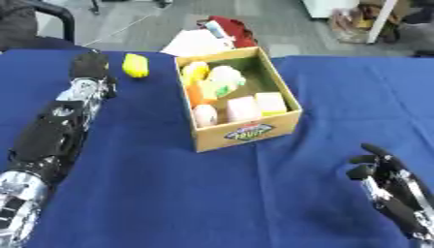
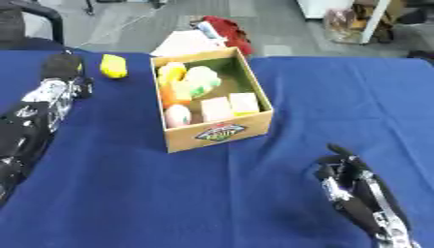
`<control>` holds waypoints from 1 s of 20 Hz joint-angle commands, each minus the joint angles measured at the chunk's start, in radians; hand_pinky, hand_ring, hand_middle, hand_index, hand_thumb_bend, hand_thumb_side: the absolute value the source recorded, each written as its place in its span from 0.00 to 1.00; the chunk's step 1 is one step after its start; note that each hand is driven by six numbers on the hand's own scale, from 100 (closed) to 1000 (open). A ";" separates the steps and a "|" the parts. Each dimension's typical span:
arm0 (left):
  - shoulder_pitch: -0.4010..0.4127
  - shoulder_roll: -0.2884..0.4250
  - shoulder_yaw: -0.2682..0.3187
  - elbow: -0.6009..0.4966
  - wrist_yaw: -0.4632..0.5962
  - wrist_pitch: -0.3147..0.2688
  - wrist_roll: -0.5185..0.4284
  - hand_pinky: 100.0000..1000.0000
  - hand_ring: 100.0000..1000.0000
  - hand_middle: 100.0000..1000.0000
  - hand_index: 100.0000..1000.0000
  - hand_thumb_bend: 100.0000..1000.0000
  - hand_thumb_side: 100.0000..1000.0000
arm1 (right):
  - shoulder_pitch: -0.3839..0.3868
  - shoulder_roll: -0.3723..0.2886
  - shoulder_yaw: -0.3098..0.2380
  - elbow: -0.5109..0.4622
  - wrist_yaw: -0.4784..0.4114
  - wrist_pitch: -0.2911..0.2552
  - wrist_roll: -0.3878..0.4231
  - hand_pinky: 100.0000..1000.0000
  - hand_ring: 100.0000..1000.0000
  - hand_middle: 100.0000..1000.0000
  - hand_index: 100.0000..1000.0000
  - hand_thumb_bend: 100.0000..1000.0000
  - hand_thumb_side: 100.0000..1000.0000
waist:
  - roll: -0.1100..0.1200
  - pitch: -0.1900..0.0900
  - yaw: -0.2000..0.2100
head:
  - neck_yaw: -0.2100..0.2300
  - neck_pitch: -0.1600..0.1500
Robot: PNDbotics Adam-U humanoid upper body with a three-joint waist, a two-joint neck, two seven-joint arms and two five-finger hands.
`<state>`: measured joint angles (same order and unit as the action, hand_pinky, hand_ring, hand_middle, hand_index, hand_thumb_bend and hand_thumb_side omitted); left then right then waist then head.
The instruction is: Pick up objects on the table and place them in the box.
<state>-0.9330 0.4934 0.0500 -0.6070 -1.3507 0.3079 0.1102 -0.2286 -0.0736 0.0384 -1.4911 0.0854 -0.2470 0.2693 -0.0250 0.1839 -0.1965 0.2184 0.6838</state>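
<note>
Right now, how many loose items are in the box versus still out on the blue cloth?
Inside the open cardboard box: about 6 small pastel and orange items, partly overlapping
On the cloth: 1, the yellow rounded object
Total: about 7

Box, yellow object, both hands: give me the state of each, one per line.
Box: open-topped, upright, holding several items.
Yellow object: on the blue cloth, outside the box, not held.
Left hand: beside the yellow object, fingers not readable.
Right hand: open, idle at lower right, holding nothing.
</note>
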 commanded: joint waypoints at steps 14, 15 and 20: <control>-0.034 0.025 0.016 -0.016 0.217 -0.028 0.019 0.79 0.75 0.80 0.92 0.27 0.42 | -0.015 -0.005 0.004 -0.004 0.003 -0.005 0.004 0.62 0.58 0.63 0.90 0.00 0.32 | -0.022 0.018 -0.024 | 0.011 -0.021; -0.032 0.023 0.014 -0.010 0.226 -0.031 0.003 0.79 0.75 0.80 0.92 0.27 0.42 | -0.016 -0.004 0.005 -0.004 0.003 -0.005 0.004 0.62 0.58 0.63 0.90 0.00 0.32 | -0.024 0.021 -0.028 | 0.012 -0.021; -0.027 0.009 0.007 0.004 0.219 -0.015 -0.024 0.68 0.57 0.62 0.81 0.11 0.11 | -0.019 -0.001 0.006 -0.004 0.003 -0.006 0.005 0.62 0.58 0.63 0.90 0.00 0.33 | -0.027 0.028 -0.037 | 0.019 -0.019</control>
<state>-0.9436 0.4916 0.0590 -0.5962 -1.1290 0.2875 0.0924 -0.2376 -0.0704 0.0442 -1.4857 0.0857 -0.2490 0.2713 -0.0388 0.2157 -0.2318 0.2346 0.6757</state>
